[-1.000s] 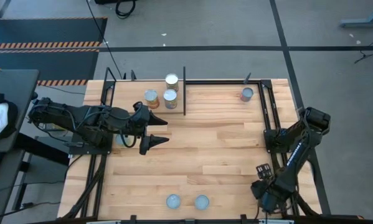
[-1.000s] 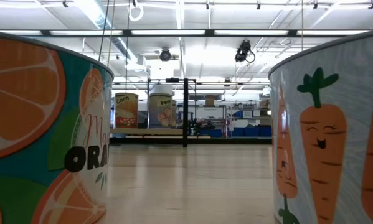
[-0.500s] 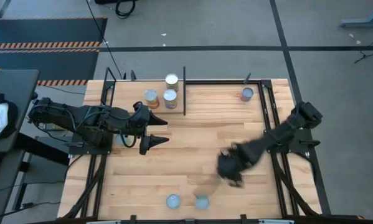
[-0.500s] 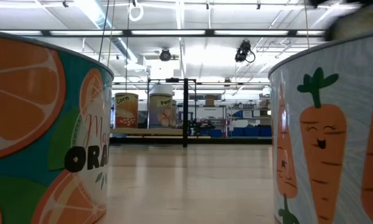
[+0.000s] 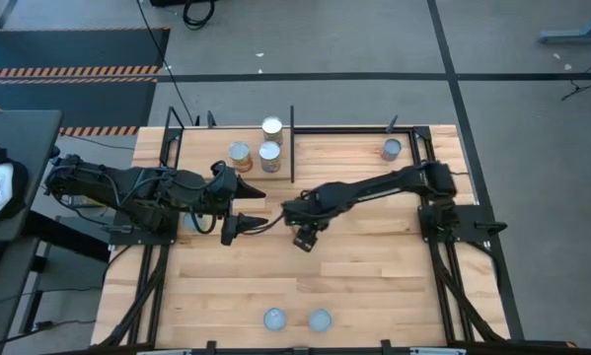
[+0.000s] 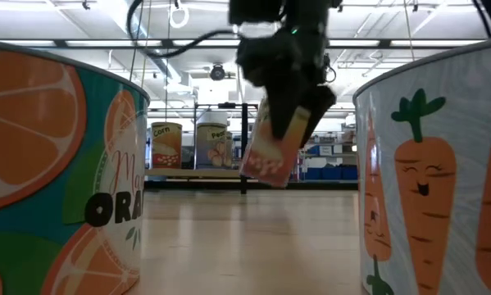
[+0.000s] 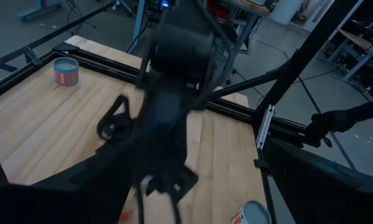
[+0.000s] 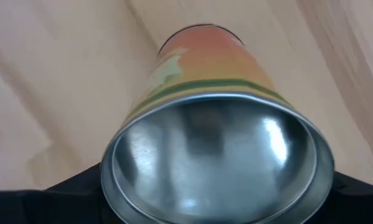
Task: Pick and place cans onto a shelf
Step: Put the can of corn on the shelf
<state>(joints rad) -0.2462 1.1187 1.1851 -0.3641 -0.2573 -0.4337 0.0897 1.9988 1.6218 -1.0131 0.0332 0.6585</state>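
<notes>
- Step in hand, as I judge it: carrying. The right gripper point(image 5: 305, 238) hangs above the middle of the light-wood desk point(image 5: 374, 266), clamped on a small orange-and-pink labelled tin can with a shiny silver end point(image 6: 275, 146); the low view shows the can tilted and clear of the desk.
- In the right wrist view the carried can point(image 8: 214, 143) fills the frame, its silver end toward the camera, seated between the jaws.
- The left gripper point(image 5: 234, 229) sits just beside the right one, near the desk's left side; its jaws are apart.
- The shelf, a light-wood board framed by thin black rods point(image 5: 344, 148), lies along the far edge. Three cans point(image 5: 259, 145) stand near its black centre post and one more can point(image 5: 391, 149) stands on the desk, right of the shelf.
- Two blue-grey cans point(image 5: 296, 319) wait at the near edge.
- Next move probably calls for swinging towards the shelf, righting the can upright, and lowering it onto a free spot well apart from the others.
</notes>
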